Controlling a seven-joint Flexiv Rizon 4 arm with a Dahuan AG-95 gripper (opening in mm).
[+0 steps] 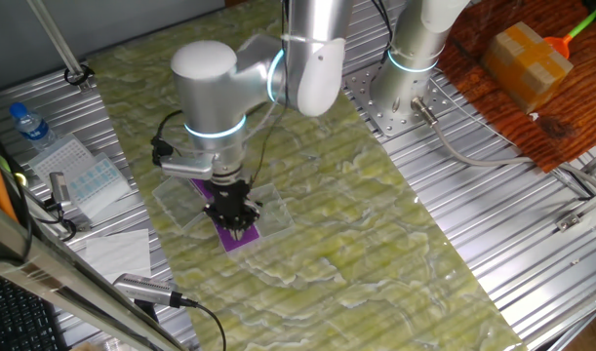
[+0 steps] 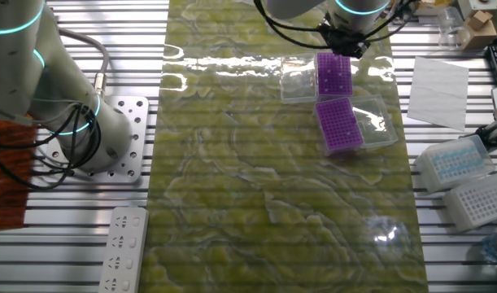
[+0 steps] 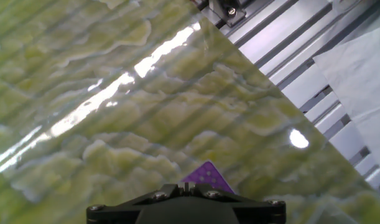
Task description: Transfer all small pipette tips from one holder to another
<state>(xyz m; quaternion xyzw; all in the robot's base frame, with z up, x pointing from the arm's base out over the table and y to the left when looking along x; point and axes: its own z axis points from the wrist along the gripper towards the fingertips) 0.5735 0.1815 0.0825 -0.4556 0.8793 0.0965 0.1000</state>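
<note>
Two purple plates sit in clear plastic holders on the green mat. In the other fixed view, one plate point(image 2: 333, 75) lies farther away and the second point(image 2: 340, 124) lies nearer. Small pipette tips show only as faint pale dots on the purple. My gripper point(image 1: 237, 224) hangs over the front plate point(image 1: 243, 237) in one fixed view. It also shows at the far edge of the upper plate in the other fixed view point(image 2: 344, 49). The hand view shows only a corner of a purple plate point(image 3: 207, 177) above the dark gripper body. The jaws are closed.
White paper sheets point(image 2: 438, 81) and boxed tip racks point(image 2: 451, 159) lie on the metal slats beside the mat. A water bottle point(image 1: 28, 124) stands at the left. A second arm's base point(image 2: 110, 134) and a power strip point(image 2: 122, 248) are at the mat's other side.
</note>
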